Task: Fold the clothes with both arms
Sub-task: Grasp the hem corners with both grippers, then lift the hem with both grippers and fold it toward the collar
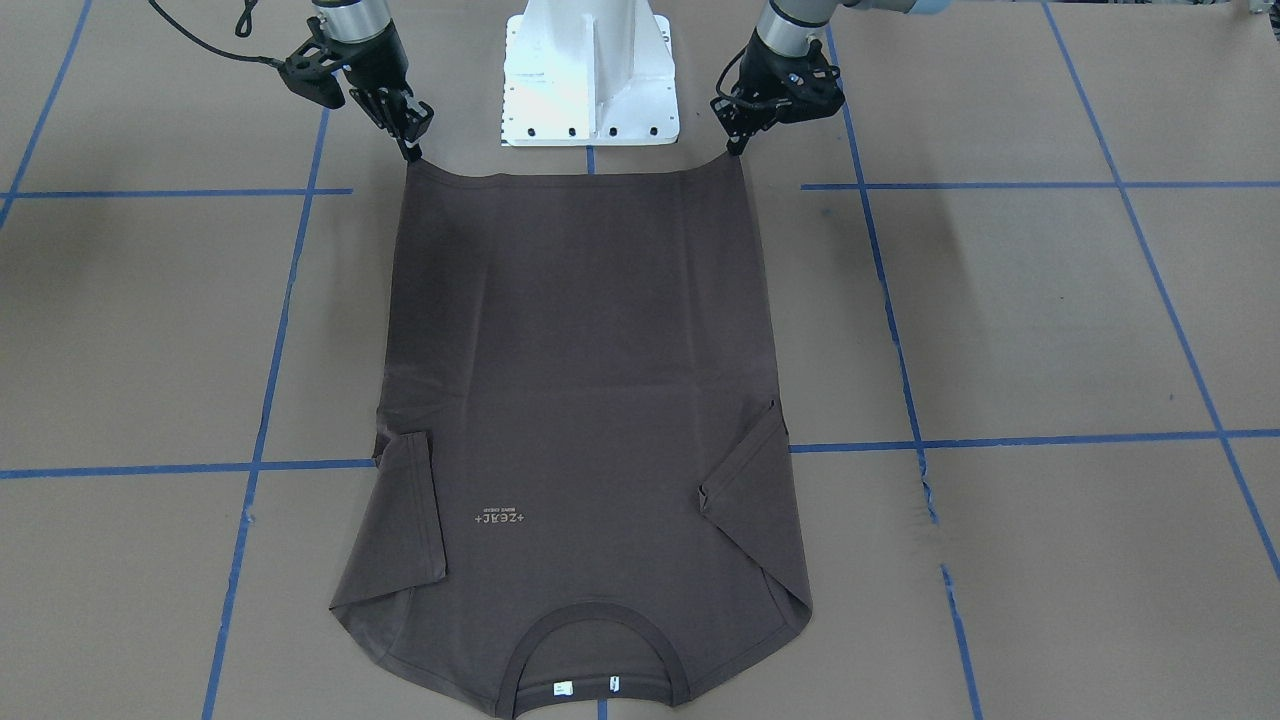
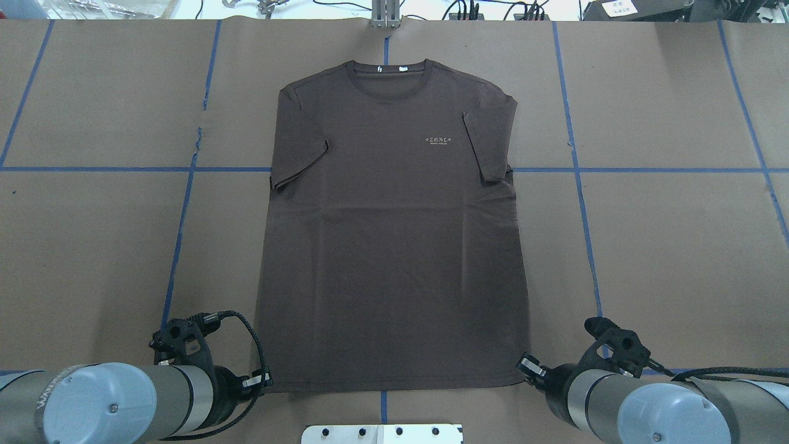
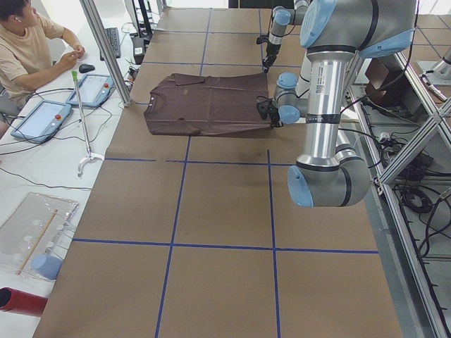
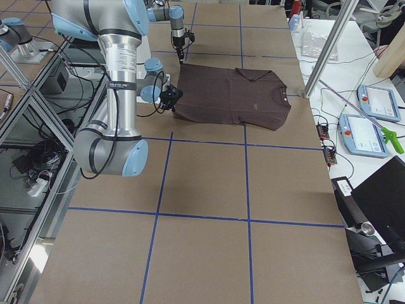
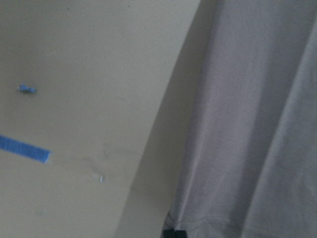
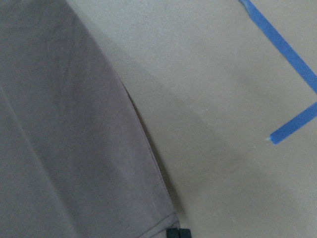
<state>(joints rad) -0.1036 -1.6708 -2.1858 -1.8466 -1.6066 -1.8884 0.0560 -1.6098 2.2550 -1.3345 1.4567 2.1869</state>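
Observation:
A dark brown T-shirt [image 1: 590, 380] lies face up on the brown table, sleeves folded inward, collar [image 2: 387, 71] far from the robot, pale logo [image 2: 439, 140] on the chest. My left gripper [image 1: 735, 150] is shut on one hem corner, and its fingertips [image 5: 173, 233] pinch the cloth [image 5: 247, 124]. My right gripper [image 1: 412, 152] is shut on the other hem corner, fingertips [image 6: 177, 233] on the cloth [image 6: 64, 148]. Both corners are raised slightly; the hem sags between them and casts a shadow on the table.
The white pedestal base [image 1: 590, 70] stands just behind the hem. Blue tape lines [image 1: 1000, 185] grid the brown table cover. An operator [image 3: 28, 49] sits beyond the far edge with tablets [image 3: 42, 120] and a metal post [image 3: 106, 49].

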